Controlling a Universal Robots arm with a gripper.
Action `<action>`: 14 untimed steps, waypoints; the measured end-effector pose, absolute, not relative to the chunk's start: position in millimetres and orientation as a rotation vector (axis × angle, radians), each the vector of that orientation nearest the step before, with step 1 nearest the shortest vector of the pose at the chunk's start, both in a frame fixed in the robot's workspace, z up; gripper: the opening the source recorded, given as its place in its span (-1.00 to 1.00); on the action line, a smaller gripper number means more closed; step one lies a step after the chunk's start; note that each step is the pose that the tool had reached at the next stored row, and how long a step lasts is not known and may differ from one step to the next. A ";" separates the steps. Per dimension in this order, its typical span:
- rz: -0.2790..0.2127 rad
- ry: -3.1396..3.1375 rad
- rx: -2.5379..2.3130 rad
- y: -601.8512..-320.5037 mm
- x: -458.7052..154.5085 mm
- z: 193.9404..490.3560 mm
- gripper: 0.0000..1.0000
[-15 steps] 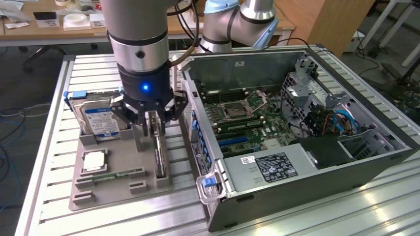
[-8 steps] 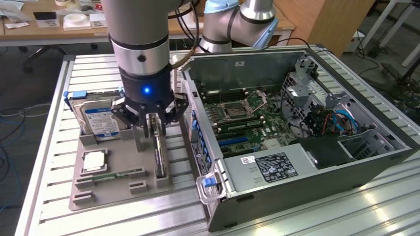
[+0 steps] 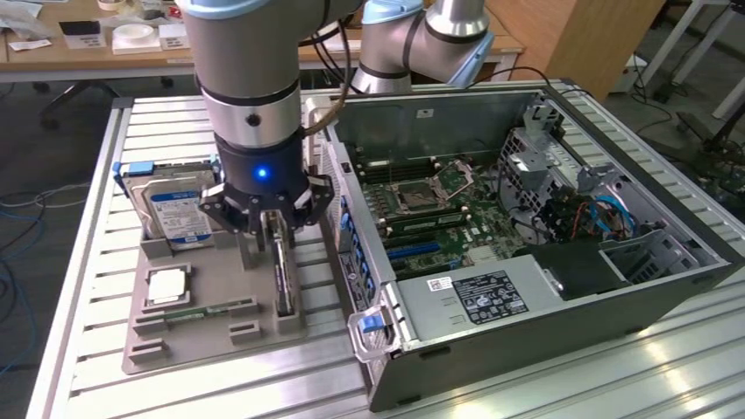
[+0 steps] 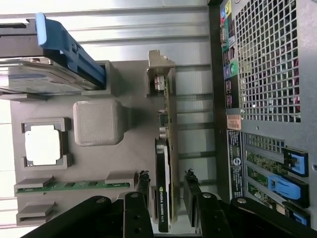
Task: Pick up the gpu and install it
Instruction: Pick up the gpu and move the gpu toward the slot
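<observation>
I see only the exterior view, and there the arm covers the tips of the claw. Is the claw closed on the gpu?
Observer: No. In the wrist view the claw straddles the gpu, and a gap shows on each side of the card.
Operator: Thank you. How does the card sit?
Observer: It stands on its edge in the gray holder, with its silver bracket at the end far from the claw.
Operator: Which part of the card is between the fingers?
Observer: The fingers flank the end with the black cover, opposite the bracket.
</observation>
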State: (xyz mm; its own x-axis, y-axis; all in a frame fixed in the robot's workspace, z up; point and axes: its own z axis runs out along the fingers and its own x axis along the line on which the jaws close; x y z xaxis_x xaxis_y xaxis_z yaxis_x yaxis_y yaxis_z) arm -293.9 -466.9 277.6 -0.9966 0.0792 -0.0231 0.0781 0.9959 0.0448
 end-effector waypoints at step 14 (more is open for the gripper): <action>0.068 3.114 0.123 -466.9 -293.9 262.7 -0.17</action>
